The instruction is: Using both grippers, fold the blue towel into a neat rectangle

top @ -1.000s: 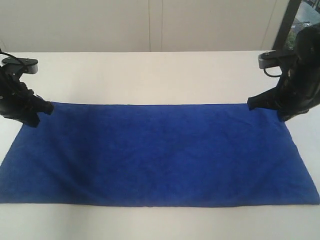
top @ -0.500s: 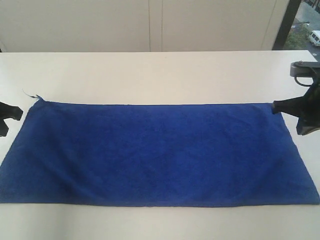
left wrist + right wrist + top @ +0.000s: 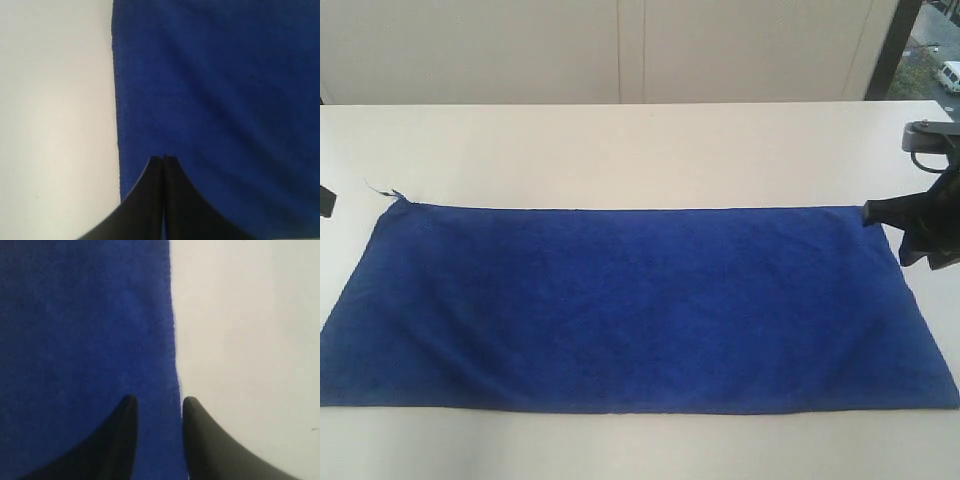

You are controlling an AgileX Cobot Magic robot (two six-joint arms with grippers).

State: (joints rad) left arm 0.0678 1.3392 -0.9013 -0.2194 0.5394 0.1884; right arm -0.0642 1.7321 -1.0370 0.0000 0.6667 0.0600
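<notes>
The blue towel (image 3: 630,305) lies spread flat on the white table, long side across the exterior view, with a small white tag (image 3: 392,193) at its far left corner. Only a black sliver of the left arm (image 3: 324,200) shows at that view's left edge, apart from the towel. In the left wrist view the left gripper (image 3: 163,158) is shut with nothing in it, and the towel (image 3: 225,90) lies beyond it near a side edge. The right gripper (image 3: 872,212) points at the far right corner. It is open (image 3: 157,401) over the towel's edge (image 3: 80,315).
The white table (image 3: 620,150) runs back to pale wall panels (image 3: 620,50). A dark window frame (image 3: 892,50) stands at the top right. The towel's front edge lies near the bottom of the exterior view.
The left arm has drawn outward from the towel's far left corner. The left arm has slid almost out of the exterior view, baring the tagged corner. The right one stopped at the far right corner.
</notes>
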